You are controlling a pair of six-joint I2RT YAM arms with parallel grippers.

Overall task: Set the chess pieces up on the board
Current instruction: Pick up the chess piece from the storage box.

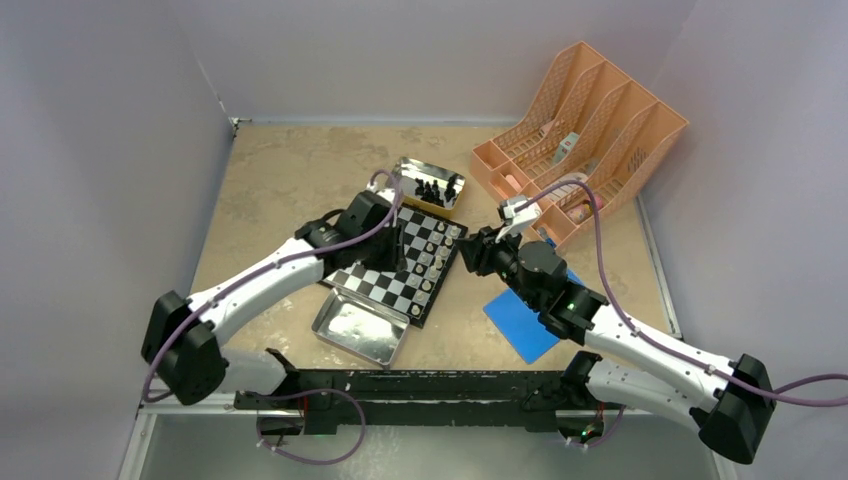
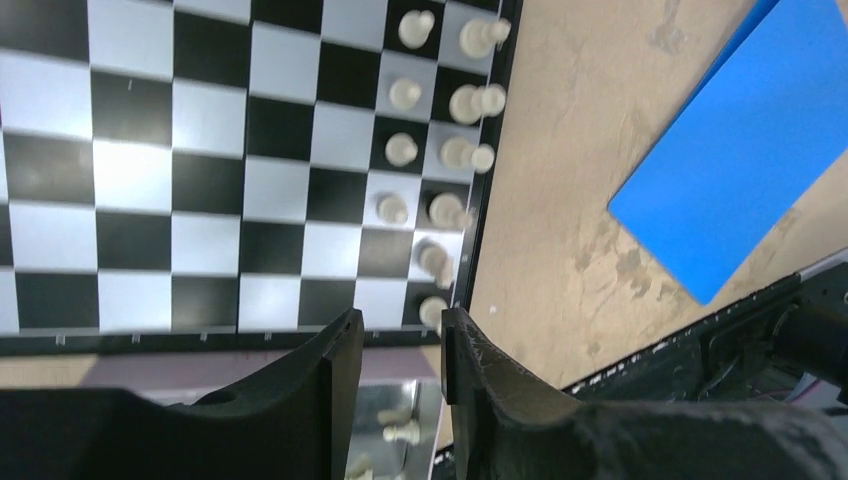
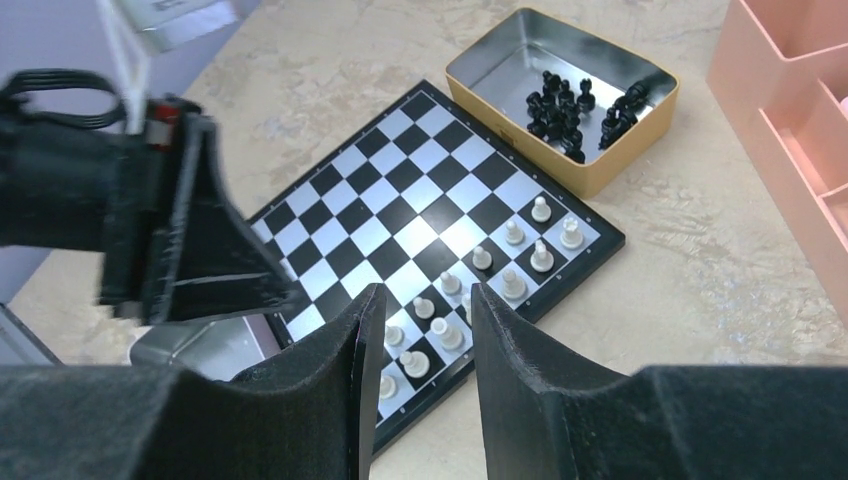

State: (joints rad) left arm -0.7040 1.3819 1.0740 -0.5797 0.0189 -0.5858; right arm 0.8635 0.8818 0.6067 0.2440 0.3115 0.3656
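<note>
The checkered board (image 1: 378,284) lies mid-table. Several cream-white pieces (image 1: 432,256) stand in two rows along its right edge, also seen in the left wrist view (image 2: 402,150) and the right wrist view (image 3: 515,233). The black pieces (image 3: 572,108) lie in a gold-sided tin (image 1: 412,170) behind the board. My left gripper (image 1: 392,258) hovers open and empty over the board's near edge (image 2: 403,330). A few white pieces (image 2: 403,432) lie in the silver tin below it. My right gripper (image 3: 425,300) is open and empty, above the board's right edge (image 1: 463,257).
The silver tin (image 1: 360,328) sits at the board's near corner. A blue flat square (image 1: 528,322) lies right of the board under my right arm. An orange file organiser (image 1: 580,130) stands at the back right. Walls enclose the table.
</note>
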